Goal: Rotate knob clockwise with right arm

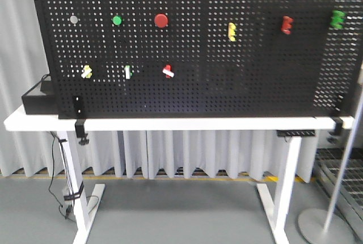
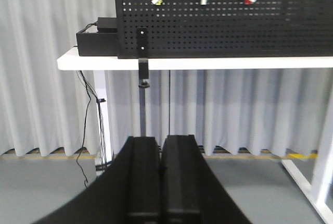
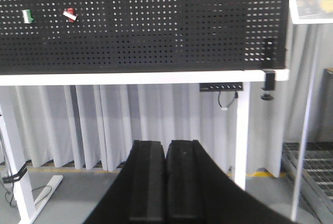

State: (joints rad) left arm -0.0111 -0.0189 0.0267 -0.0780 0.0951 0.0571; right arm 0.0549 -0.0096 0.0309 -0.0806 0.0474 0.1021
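Seeing my right tool (image 3: pixel 166 145) clenched, empty, left tool (image 2: pixel 161 143) clenched too, red knob (image 1: pixel 161 20) on pegboard (image 1: pixel 227 79) well apart.

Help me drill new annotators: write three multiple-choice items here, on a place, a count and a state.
1. Where is the black box? A) floor B) table's left end, beside the pegboard C) table's right end
2. How many round red buttons on the pegboard? A) one B) two C) four
3. The right gripper is: A) open wide B) shut on a knob C) shut, empty
B: it sits at the pegboard's left edge. B: one above the other. C: its fingers meet with nothing between.
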